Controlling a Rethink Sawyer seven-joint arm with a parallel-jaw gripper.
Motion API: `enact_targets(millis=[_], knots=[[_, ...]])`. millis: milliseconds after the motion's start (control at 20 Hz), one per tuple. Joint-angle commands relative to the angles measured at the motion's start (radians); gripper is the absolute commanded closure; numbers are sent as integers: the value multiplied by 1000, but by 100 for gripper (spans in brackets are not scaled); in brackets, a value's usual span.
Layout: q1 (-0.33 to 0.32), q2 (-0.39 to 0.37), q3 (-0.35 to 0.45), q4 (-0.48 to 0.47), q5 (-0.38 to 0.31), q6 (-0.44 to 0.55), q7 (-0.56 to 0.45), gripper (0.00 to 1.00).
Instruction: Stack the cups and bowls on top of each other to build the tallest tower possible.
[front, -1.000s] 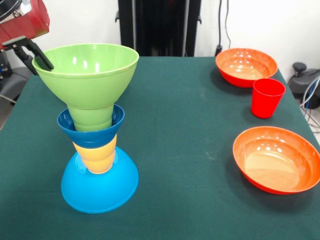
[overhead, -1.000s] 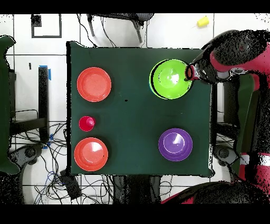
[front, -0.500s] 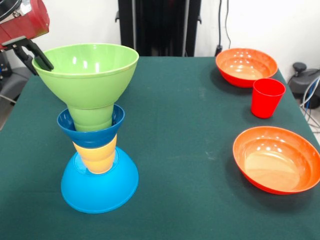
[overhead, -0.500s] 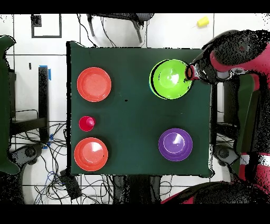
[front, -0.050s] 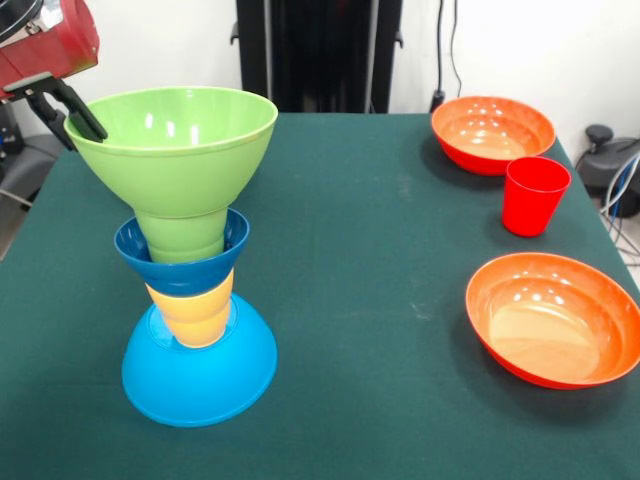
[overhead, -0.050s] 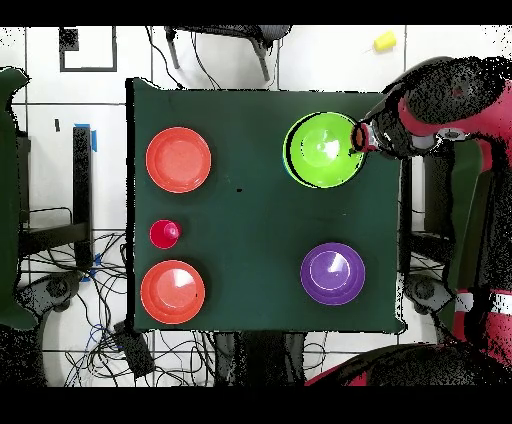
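Observation:
The tower stands at the table's left: an upturned light-blue bowl (front, -0.050s: 198, 365) at the base, then a yellow cup (front, -0.050s: 192, 312), a small dark-blue bowl (front, -0.050s: 180, 265), a green cup (front, -0.050s: 180, 232) and a wide green bowl (front, -0.050s: 175, 140) (overhead, -0.050s: 322, 150) on top. My gripper (front, -0.050s: 80, 135) (overhead, -0.050s: 357, 138) is at the green bowl's left rim, closed on it, with one finger inside the rim and one outside. A red cup (front, -0.050s: 535, 195) (overhead, -0.050s: 164, 233) stands between two orange bowls (front, -0.050s: 492, 132) (front, -0.050s: 555, 318) on the right. A purple bowl (overhead, -0.050s: 332, 273) shows only in the overhead view.
The dark green table (front, -0.050s: 370, 260) ends close to the tower's left side. Cables and a chair base lie on the floor around the table in the overhead view.

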Motion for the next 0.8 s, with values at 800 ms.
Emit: enact_targets(millis=[800], knots=[[38, 61, 21, -19, -38, -105, -131, 100]])
